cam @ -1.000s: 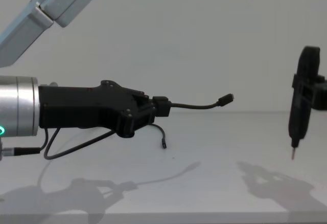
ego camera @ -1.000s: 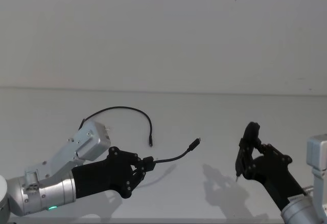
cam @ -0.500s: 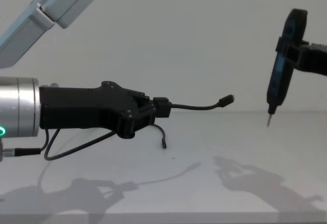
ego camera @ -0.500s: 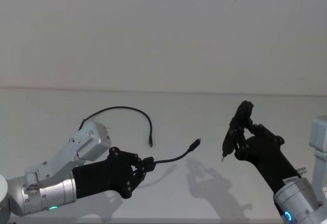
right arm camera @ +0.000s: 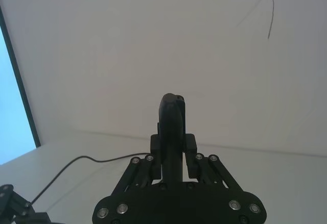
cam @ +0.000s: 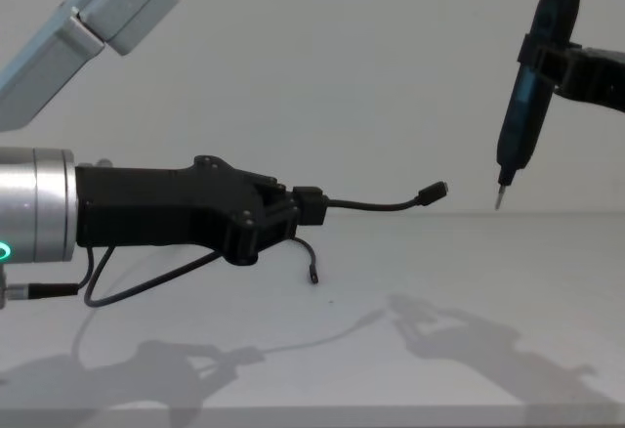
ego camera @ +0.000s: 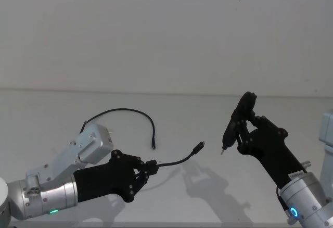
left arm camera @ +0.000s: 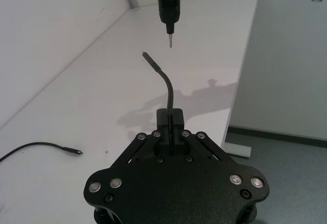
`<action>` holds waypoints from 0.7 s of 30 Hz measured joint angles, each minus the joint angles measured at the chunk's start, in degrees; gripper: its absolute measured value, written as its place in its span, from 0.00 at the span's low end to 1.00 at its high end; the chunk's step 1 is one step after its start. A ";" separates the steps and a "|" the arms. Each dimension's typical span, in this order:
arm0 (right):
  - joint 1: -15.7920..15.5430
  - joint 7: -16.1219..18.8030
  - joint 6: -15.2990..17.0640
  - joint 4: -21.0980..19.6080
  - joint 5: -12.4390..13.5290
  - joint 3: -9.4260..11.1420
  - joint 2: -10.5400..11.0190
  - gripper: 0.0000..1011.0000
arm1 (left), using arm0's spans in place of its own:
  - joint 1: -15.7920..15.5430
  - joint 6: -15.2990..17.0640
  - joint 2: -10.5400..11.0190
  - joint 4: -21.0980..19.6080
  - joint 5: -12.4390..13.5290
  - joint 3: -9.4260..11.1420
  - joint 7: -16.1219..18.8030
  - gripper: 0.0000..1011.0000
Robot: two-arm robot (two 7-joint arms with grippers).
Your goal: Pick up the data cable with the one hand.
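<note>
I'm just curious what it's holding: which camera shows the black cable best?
The head view: the data cable shows both plugs, pinched near one end by the left end effector. Chest view sees it side-on; left wrist, mainly the held end; right wrist, a short stretch.

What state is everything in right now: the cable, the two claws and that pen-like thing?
data cable: gripped near one plug, that end in the air, other end on the table.
left gripper: shut on the data cable, off the table.
right gripper: shut on the pen-like tool.
pen-like tool: tip down, near the raised plug, not touching.
</note>
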 joint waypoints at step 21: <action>1.18 3.86 -2.82 2.05 3.64 0.71 -0.37 0.27 | 0.00 0.01 0.00 0.00 0.00 0.00 0.00 0.04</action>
